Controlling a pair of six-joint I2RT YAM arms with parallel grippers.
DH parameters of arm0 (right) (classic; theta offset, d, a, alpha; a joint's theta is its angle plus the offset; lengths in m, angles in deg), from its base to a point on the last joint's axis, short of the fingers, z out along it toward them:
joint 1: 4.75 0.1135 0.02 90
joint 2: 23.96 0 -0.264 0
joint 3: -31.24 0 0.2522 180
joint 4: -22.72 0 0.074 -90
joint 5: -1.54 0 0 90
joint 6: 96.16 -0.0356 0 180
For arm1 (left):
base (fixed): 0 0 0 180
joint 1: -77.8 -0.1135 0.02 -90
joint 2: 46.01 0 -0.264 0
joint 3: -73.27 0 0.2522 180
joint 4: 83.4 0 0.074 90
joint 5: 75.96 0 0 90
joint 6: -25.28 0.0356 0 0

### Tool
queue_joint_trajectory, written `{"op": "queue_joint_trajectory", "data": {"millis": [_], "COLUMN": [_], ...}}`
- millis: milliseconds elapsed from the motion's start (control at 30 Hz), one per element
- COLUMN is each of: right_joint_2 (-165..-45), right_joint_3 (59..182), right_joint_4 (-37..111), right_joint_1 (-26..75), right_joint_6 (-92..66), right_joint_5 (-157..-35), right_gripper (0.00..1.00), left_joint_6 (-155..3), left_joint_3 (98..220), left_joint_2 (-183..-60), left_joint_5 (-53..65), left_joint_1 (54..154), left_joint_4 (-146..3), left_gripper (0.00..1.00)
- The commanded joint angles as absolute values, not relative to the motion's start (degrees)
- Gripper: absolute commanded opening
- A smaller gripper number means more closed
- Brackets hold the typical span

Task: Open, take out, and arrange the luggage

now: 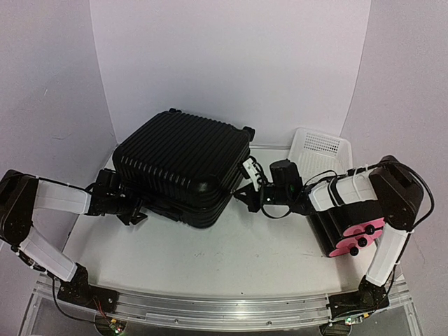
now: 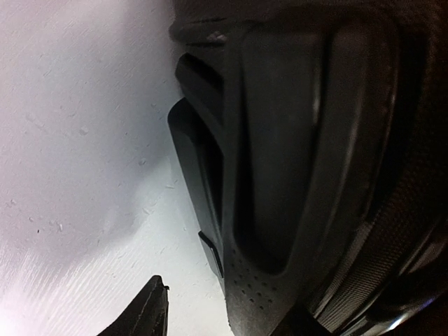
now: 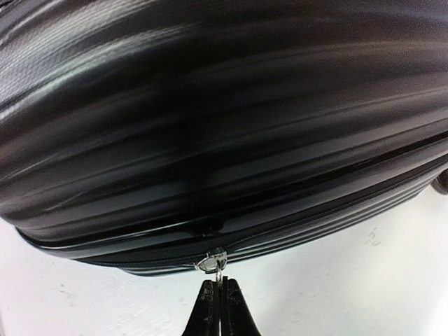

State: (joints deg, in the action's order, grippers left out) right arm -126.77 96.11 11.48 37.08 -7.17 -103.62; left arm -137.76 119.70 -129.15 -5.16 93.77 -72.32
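On the white tabletop (image 1: 231, 259), left of centre, lies the large black hard-shell suitcase (image 1: 185, 161), flat on one broad face. Its small wheels are at the far edge, so its length runs roughly from near to far, a little skewed.

Only the right wrist view shows the grip. There the right gripper (image 3: 217, 283) has its fingers pressed together on the silver metal zipper pull (image 3: 212, 264), low on the curved, glossy, ribbed shell (image 3: 210, 105). From overhead that gripper (image 1: 241, 180) merely meets the suitcase's right side.

The left wrist view is filled by moulded, finely dimpled black plastic (image 2: 315, 140), with a single dark fingertip (image 2: 150, 311) over bare table. Overhead, the left gripper (image 1: 133, 210) sits against the left side, and I cannot tell how far its fingers are spread.

A white perforated plastic basket (image 1: 318, 147) leans at the back right. A black box with pink fronts (image 1: 346, 234) sits near the right arm.
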Motion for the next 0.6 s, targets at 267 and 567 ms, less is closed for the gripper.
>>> {"op": "queue_joint_trajectory", "data": {"millis": [267,567], "right_joint_2": [-139.12,-153.59], "right_joint_3": [114.61,134.67], "right_joint_4": [8.72,9.59], "right_joint_1": [19.91,12.72], "right_joint_6": [-0.69,-3.32], "right_joint_5": [-109.77,-116.46], "right_gripper": [0.00,0.00], "left_joint_6": [-134.33,-132.11], "left_joint_3": [117.27,116.31], "left_joint_2": [-130.08,-128.51], "left_joint_5": [5.62,6.54], "left_joint_1": [90.54,90.23], "left_joint_4": [-63.24,-61.19], "left_gripper": [0.45,0.45]}}
